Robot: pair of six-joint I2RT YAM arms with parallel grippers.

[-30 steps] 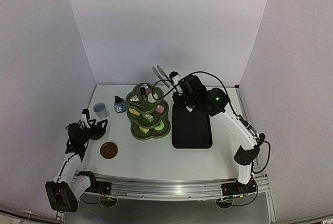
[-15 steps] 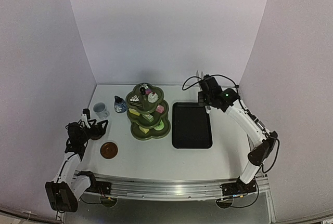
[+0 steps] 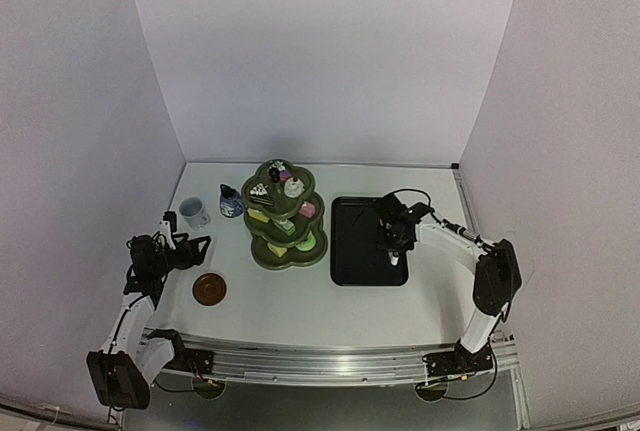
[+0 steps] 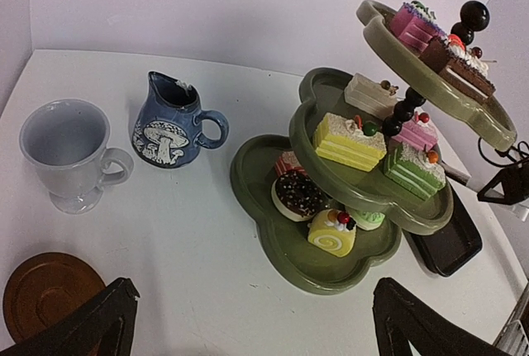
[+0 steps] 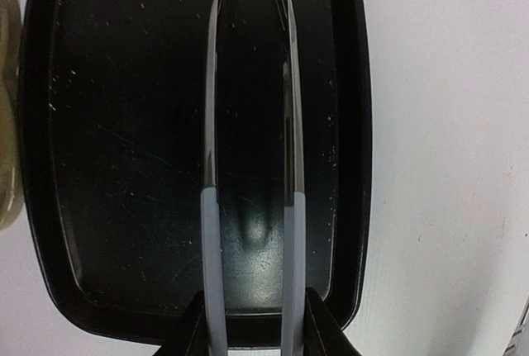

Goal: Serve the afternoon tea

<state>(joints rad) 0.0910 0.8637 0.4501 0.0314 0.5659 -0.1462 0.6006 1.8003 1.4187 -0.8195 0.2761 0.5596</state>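
Your right gripper (image 5: 252,327) is clamped on the thin metal tongs (image 5: 210,207), pointing lengthwise over the black rectangular tray (image 3: 355,251); the olive-green three-tier scalloped stand (image 3: 262,257) of cakes (image 4: 350,140) sits just left of that tray.

No readable writing in any view.
The small dark-blue pot (image 4: 169,129), ahead-left of the left gripper (image 4: 254,306), bears only a white mushroom drawing, no letters; the thin metal tongs (image 5: 211,166) and black tray (image 5: 124,141) ahead of the right gripper (image 5: 256,335) carry no mark that can be read.
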